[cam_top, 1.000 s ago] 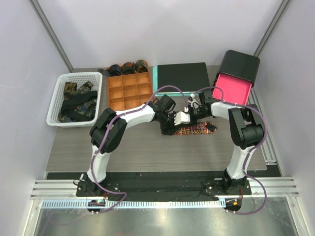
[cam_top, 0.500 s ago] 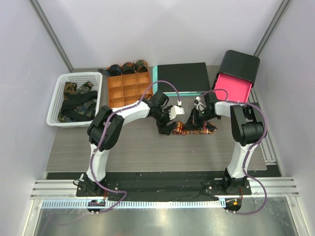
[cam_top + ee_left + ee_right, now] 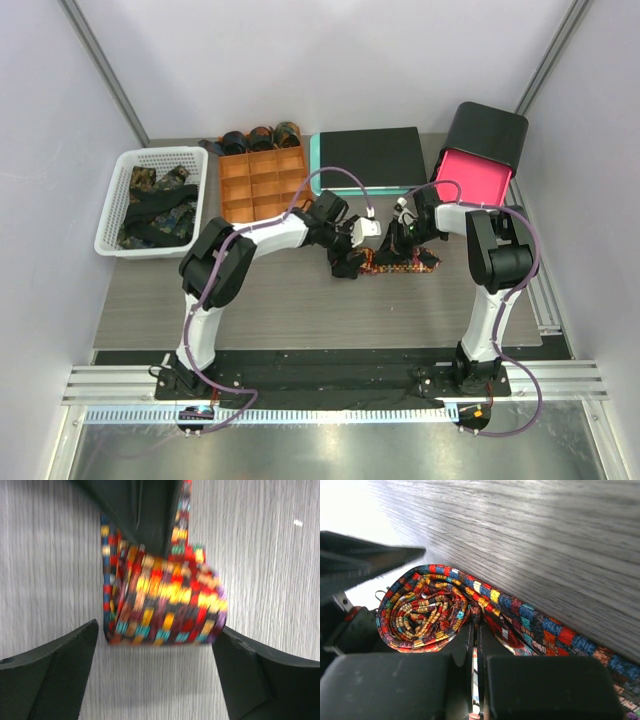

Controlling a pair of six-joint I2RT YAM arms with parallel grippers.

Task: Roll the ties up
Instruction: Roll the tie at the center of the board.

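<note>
Left claw (image 3: 155,627) is spread wide, one finger on each side of the rolled end of the checked tie (image 3: 165,605). Bare bench (image 3: 50,555) shows in both gaps, so we read it as gripping nothing. Right claw (image 3: 475,630) is pressed together, its tips tucked in where the coil (image 3: 422,610) meets the flat tail. We cannot tell whether a fold of fabric is nipped between them.

From the top view, the checked tie lies mid-bench between the two claws. It is part rolled, and the unrolled tail runs off toward the right arm's side. The coil has several turns but looks loose and squashed into an oval.

We judge the step as mid-roll on this one tie. Next, the left claw would need to close on the coil's sides and turn it further along the tail. The right claw would have to keep the core or tail from slipping. With nothing clamping the coil, it could spring open.

The rest of the job looks undone. More dark ties (image 3: 155,205) sit heaped in the white basket (image 3: 112,175) at far left. A few rolled dark ties (image 3: 260,136) sit in the back row of the orange tray (image 3: 263,185).

We can read no brand, label or writing in any view, and the left wrist view is blurred.
</note>
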